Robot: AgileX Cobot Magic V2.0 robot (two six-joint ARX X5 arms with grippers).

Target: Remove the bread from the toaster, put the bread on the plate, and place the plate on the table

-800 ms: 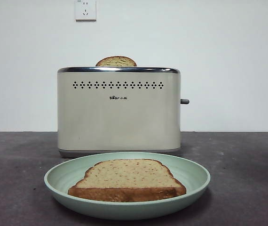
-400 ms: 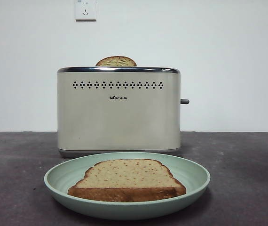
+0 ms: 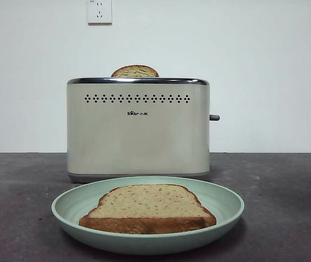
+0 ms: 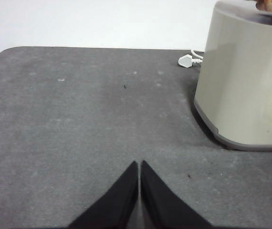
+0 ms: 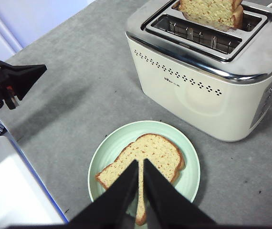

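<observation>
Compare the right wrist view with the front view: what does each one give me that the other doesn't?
Only the right wrist view shows the toaster's empty nearer slot, the shut right gripper above the plate, and the left gripper off to the side. Only the front view shows the wall socket. Both show the toaster, one bread slice on the plate and another slice in the toaster.

Cream toaster (image 3: pixel 138 131), pale green plate (image 3: pixel 68 207), tan speckled bread (image 3: pixel 147 207).
</observation>
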